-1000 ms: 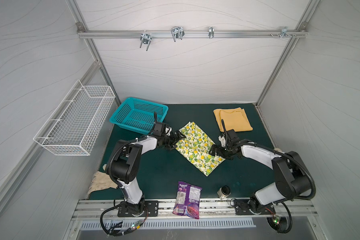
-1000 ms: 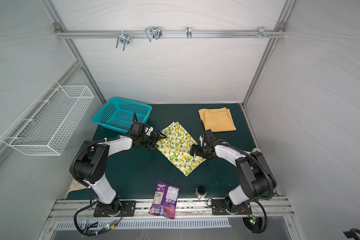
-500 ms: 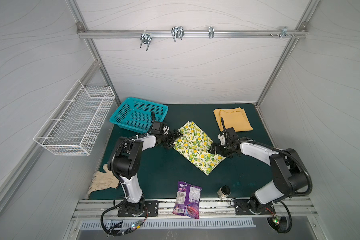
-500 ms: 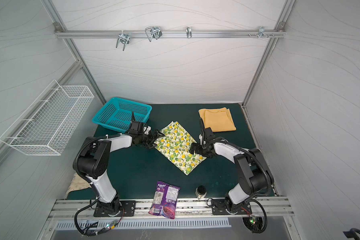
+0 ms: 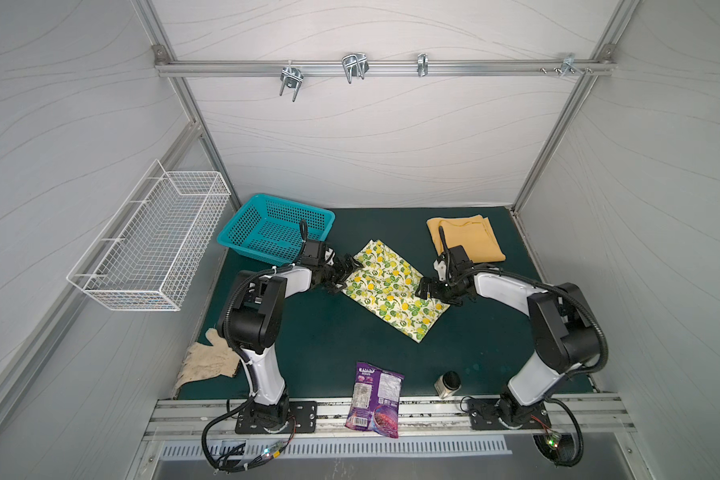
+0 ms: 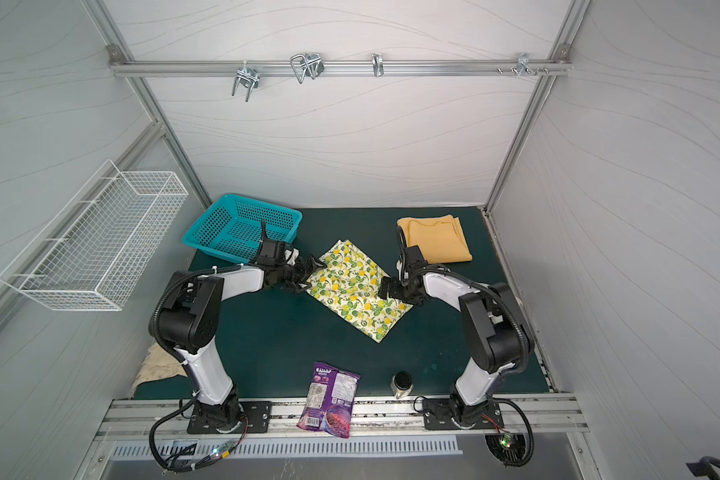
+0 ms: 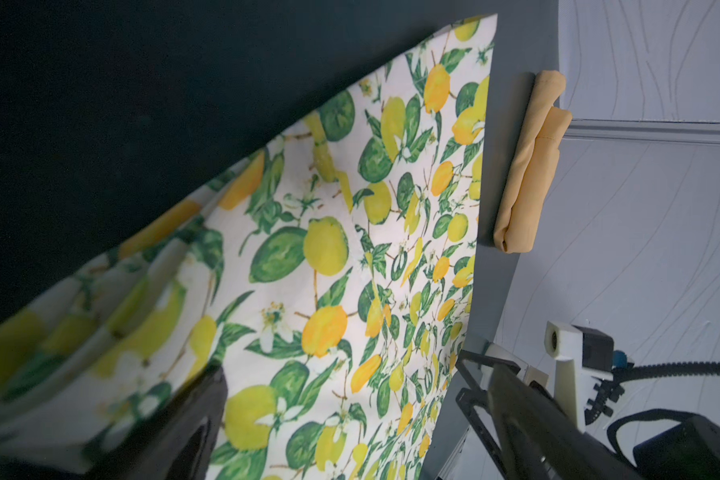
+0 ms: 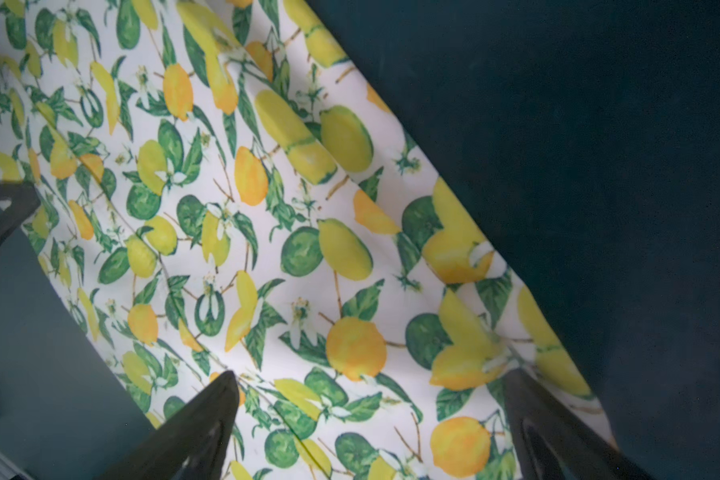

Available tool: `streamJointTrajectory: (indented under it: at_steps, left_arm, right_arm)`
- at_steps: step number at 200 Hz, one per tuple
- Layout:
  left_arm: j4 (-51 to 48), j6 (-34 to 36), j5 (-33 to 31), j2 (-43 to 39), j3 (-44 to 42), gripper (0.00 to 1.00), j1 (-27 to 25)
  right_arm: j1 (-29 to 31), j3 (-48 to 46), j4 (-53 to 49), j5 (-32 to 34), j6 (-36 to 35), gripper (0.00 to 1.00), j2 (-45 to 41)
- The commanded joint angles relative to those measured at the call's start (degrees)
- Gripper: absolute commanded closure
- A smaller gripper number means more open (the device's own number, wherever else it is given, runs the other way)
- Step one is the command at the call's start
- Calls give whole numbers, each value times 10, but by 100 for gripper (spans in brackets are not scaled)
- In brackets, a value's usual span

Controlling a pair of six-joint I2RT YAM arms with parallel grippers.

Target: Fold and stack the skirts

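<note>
The lemon-print skirt lies spread flat and slantwise in the middle of the green mat. From above I can't tell whether any fingertip actually touches it. Far left, a pale glove droops over the mat's edge, partly hidden behind the left arm. The teal basket sits in the back left corner, and the arm's cable crosses its near rim. Just in front of it, the left gripper hangs at the skirt's left edge, jaws spread wide and gripping nothing. Its wrist view shows two blurred fingers, with the print between them. Bare mat runs from the skirt's near corner down to the purple snack bag, which overhangs the front rail, and to a small jar beside it. The right gripper is at the skirt's right edge, likewise gaping and empty. In its wrist view both fingers stand over flat cloth, out of focus. The mustard skirt lies folded in the back right corner, just behind the right gripper.
</note>
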Motion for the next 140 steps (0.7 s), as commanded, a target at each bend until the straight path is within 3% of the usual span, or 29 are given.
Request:
streamJointTrajectory:
  at_steps: [1,39,91,140]
  left_arm:
    - [13,-9,-45,-33,-47,1,-8]
    - [42,-29,-81,-77,-106,1,-39]
    - [74,-76,-159,-164,-195,1,-127]
    - [62,-78,-209,-229,-246,1,-134]
  right_arm:
    - [-8,25,-65,32,-25,1,67]
    - [-10,132,-116,40,-45,1,133]
    - [-8,295,-192,38,-63,1,218]
    - [6,454,-257,21,-84,1,298]
